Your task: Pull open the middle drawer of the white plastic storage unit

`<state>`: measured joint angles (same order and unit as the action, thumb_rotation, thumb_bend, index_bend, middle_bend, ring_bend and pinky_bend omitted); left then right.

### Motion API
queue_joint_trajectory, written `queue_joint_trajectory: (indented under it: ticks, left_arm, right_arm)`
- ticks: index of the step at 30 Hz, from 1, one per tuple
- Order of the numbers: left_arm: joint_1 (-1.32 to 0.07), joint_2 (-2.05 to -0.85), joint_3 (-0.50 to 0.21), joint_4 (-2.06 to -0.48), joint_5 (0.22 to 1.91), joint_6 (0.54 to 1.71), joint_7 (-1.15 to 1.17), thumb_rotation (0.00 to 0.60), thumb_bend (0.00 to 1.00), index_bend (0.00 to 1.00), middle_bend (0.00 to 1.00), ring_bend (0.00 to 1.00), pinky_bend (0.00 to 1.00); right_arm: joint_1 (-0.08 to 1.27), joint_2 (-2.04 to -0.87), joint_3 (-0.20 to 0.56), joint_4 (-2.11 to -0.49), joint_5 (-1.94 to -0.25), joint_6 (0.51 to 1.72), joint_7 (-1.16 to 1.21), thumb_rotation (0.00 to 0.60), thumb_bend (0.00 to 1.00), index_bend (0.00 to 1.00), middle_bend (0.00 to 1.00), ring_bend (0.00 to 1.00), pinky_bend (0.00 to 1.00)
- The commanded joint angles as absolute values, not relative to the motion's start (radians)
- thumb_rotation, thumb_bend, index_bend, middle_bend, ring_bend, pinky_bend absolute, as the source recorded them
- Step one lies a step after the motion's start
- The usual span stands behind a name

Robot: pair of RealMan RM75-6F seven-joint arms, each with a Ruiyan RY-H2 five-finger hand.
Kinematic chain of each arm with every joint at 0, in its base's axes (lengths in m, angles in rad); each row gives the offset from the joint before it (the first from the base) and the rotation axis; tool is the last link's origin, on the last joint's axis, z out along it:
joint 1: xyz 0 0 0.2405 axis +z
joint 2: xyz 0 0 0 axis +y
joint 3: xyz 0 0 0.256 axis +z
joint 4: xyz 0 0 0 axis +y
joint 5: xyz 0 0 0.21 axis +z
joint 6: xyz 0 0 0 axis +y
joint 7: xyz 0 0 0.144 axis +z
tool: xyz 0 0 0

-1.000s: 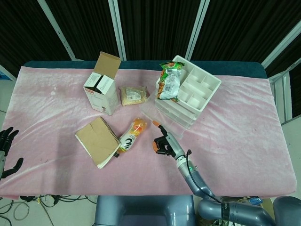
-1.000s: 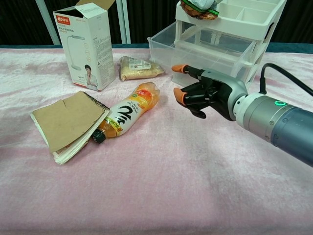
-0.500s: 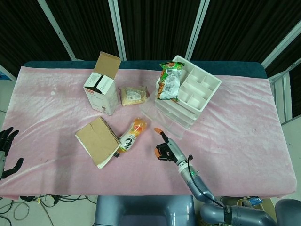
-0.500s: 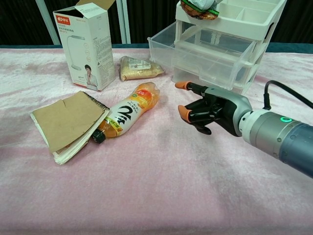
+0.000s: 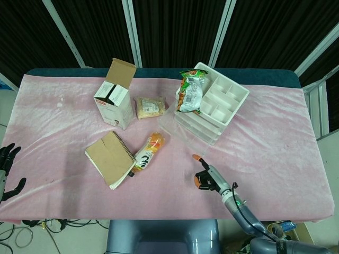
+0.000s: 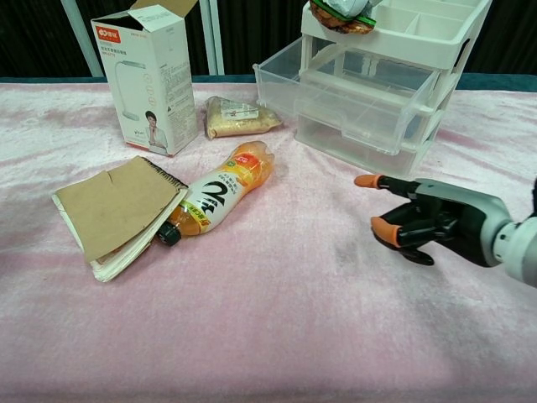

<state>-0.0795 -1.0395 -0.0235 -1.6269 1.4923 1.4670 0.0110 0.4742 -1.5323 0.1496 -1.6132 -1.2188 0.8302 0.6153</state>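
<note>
We see the white plastic storage unit point(image 5: 212, 106) right of centre toward the back of the pink cloth point(image 5: 275, 143), its middle drawer point(image 6: 336, 88) drawn well out toward the front left, clear and with nothing visible inside. On the unit's divided top tray rests a snack bag point(image 5: 189, 91). Our right hand point(image 6: 424, 222) hovers above the cloth in front of the unit and apart from it, holding nothing; one orange-tipped finger points forward while the others are curled in. Our left hand point(image 5: 8, 166) shows only at the left edge of the head view, off the table, dark fingers apart and empty. Left of the unit lie a small packet of grains point(image 5: 150, 107) and an opened white carton point(image 5: 115, 95) standing upright. Nearer the front, an orange drink bottle point(image 6: 216, 195) lies on its side with its cap end just beside a brown-covered spiral notebook point(image 6: 117, 214).
</note>
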Motion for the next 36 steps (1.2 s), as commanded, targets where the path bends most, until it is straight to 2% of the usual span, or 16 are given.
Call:
queue_joint_trajectory:
  ticks: [1,3,7,12,15,19,24,36]
  left_arm:
    - [-0.080,-1.040,-0.024,-1.627,1.493,1.467,0.015,0.600,0.36,0.07,0.02,0.00,0.00]
    - [-0.080,-1.041,-0.024,-1.628,1.492,1.467,0.018,0.600,0.36,0.07,0.02,0.00,0.00]
    - [-0.078,-1.042,-0.025,-1.630,1.491,1.470,0.021,0.600,0.36,0.07,0.02,0.00,0.00]
    - [-0.078,-1.043,-0.025,-1.630,1.491,1.472,0.025,0.600,0.36,0.07,0.02,0.00,0.00]
    - [-0.078,-1.044,-0.026,-1.631,1.492,1.474,0.028,0.600,0.36,0.07,0.02,0.00,0.00]
    - [-0.076,-1.044,-0.030,-1.633,1.488,1.478,0.024,0.600,0.36,0.07,0.02,0.00,0.00]
    - [-0.075,-1.042,-0.030,-1.636,1.486,1.477,0.017,0.600,0.36,0.07,0.02,0.00,0.00]
    - [-0.081,-1.026,-0.032,-1.658,1.476,1.453,-0.053,0.600,0.36,0.07,0.02,0.00,0.00]
  right_arm:
    - [0.419,-1.428,0.112,-1.632,-1.293,0.850,0.708,0.600,0.53,0.02,0.74,0.80,0.86]
    - [0.399,-1.379,0.099,-1.629,-1.340,0.874,0.748,0.600,0.51,0.02,0.71,0.78,0.84]
    - [0.359,-1.293,0.071,-1.592,-1.412,0.953,0.739,0.600,0.37,0.02,0.55,0.66,0.65]
    - [0.312,-1.212,0.050,-1.555,-1.393,1.044,0.487,0.600,0.22,0.02,0.26,0.39,0.35]
    - [0.273,-1.204,0.065,-1.545,-1.353,1.149,0.273,0.600,0.15,0.02,0.14,0.27,0.27]
    - [0.229,-1.210,0.086,-1.551,-1.353,1.290,0.118,0.600,0.13,0.02,0.11,0.24,0.26]
    - [0.195,-1.206,0.092,-1.545,-1.382,1.389,0.033,0.600,0.13,0.02,0.11,0.24,0.25]
    - [0.145,-1.222,0.092,-1.559,-1.430,1.497,-0.026,0.600,0.13,0.02,0.11,0.23,0.25]
